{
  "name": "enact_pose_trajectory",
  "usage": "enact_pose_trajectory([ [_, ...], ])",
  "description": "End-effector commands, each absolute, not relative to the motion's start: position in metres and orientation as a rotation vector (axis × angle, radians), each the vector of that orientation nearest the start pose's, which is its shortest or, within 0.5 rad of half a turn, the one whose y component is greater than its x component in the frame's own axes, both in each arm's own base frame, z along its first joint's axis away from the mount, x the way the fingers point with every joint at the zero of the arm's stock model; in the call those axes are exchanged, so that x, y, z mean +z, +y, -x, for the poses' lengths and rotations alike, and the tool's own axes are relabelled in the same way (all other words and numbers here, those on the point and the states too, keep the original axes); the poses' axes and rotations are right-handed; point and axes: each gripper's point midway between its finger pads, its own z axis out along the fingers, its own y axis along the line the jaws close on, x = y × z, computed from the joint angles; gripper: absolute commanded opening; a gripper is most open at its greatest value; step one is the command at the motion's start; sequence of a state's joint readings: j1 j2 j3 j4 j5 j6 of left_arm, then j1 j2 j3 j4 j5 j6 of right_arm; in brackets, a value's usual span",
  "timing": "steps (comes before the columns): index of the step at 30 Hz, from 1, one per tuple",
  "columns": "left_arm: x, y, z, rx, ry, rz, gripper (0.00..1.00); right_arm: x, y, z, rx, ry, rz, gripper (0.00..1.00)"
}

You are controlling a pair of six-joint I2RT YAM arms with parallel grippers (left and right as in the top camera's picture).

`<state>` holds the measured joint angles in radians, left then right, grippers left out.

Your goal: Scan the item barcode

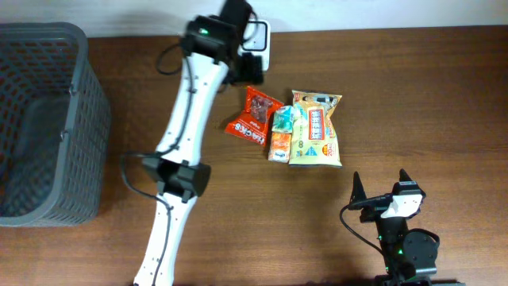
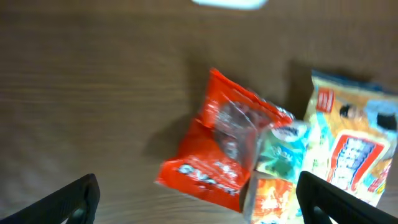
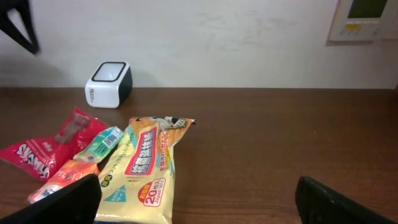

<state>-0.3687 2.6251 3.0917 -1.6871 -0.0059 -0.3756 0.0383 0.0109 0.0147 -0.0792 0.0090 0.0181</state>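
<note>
- while the left gripper (image 2: 198, 194) hangs right over the red snack bag (image 2: 227, 146), its two black fingers (image 2: 74, 200) stand wide apart and hold nothing.
- the red snack bag lies flat on the brown table (image 1: 413, 87), and no finger touches it. the left wrist view is blurry, so the words on the bag are hard to read.
- the scanner (image 1: 255, 41), a small white and black box, sits behind the red snack bag, close to the wall and apart from the bag.
- a small green and orange pack (image 1: 280, 133) lies just beside the red snack bag and touches it, on the side away from the basket.
- a big yellow bag (image 1: 316, 129) lies past that small pack, one step further from the red snack bag, and it touches the pack.
- a grey basket (image 1: 48, 119) stands well apart from the red snack bag, on the other side of the long white left arm (image 1: 186, 119).
- the right gripper (image 3: 198, 186) sits low and well apart from the red snack bag, out past the yellow bag and nearer the front of the table.
- the right gripper's fingers (image 3: 62, 199) are spread as wide as the left ones, with nothing held between them. they point toward the red snack bag and the scanner.
- a pale panel with a little screen (image 3: 364, 18) hangs on the white wall, far from the red snack bag.
</note>
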Motion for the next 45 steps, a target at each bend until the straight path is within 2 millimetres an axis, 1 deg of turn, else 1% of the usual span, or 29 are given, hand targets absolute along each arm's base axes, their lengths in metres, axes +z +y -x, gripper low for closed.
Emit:
enact_pose_trajectory([
  [1,0.21,-0.159,-0.498,-0.141,2.724,-0.06,0.99,0.155,0.007,-0.246,0.029,1.651,0.009,0.98],
  [5,0.21,-0.137,-0.504,-0.121,2.724,-0.003,0.99,0.155,0.007,-0.246,0.03,1.651,0.008,0.99],
  [7,0.21,-0.121,-0.508,-0.043,2.714,0.006,0.99,0.155,0.007,-0.246,0.03,1.651,0.009,0.99],
  [8,0.21,-0.111,-0.51,0.017,2.705,-0.017,0.99,0.155,0.007,-0.246,0.03,1.651,0.008,0.99],
  [9,0.211,-0.099,-0.513,0.075,2.696,-0.004,0.99,0.155,0.007,-0.246,0.03,1.651,0.008,0.99],
  [11,0.211,-0.092,-0.514,0.08,2.697,0.013,0.99,0.155,0.007,-0.246,0.03,1.651,0.009,0.98],
  [45,0.211,-0.091,-0.514,0.08,2.697,0.016,0.99,0.155,0.007,-0.246,0.03,1.651,0.008,0.99],
])
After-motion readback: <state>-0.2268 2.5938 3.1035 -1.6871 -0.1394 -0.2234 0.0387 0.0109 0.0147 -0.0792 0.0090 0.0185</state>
